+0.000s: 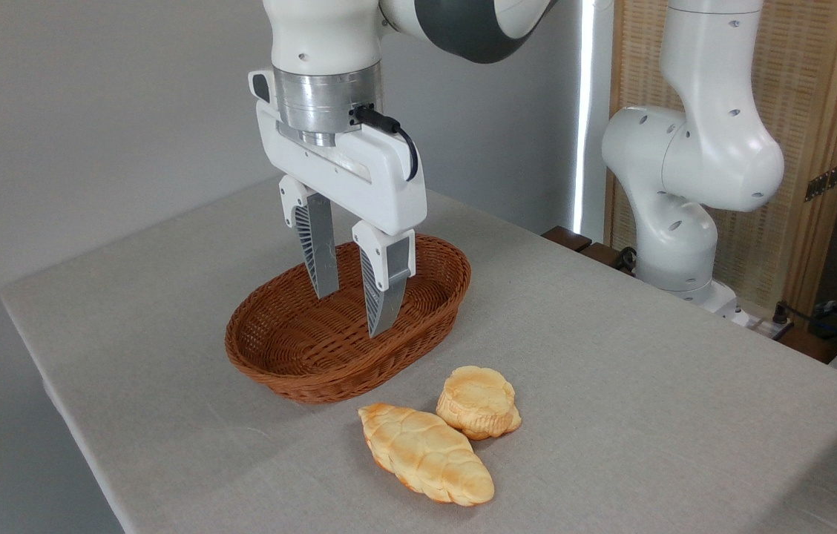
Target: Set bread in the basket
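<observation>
On table (648, 386), 2 breads (478, 401), 1 basket (292, 356)

White arm, dark grey joint, silver wrist ring, black cable, white hand (355, 311) with ribbed grey fingers (320, 252)

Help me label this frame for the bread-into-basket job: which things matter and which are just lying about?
In the job: round bun, on the table; wicker basket, empty; gripper, open above the basket.

Lying about: braided loaf, touching the bun.
</observation>
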You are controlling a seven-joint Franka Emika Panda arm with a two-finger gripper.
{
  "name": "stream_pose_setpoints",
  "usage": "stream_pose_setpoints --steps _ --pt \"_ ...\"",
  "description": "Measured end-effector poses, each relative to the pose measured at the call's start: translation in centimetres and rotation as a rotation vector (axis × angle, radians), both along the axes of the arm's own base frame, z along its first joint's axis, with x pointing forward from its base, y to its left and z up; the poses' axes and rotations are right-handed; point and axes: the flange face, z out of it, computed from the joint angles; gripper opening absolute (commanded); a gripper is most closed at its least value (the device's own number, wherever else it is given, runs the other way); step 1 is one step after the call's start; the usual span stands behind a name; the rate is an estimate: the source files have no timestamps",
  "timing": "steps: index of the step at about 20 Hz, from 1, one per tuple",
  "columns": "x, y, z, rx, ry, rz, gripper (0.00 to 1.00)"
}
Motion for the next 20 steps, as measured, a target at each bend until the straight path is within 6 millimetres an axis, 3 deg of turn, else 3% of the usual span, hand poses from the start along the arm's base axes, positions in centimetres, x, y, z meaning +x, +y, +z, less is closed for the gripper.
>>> stream_pose_setpoints --steps 20 --pt "0.07 -0.12 0.33 -0.029 -0.006 0.008 1.00"
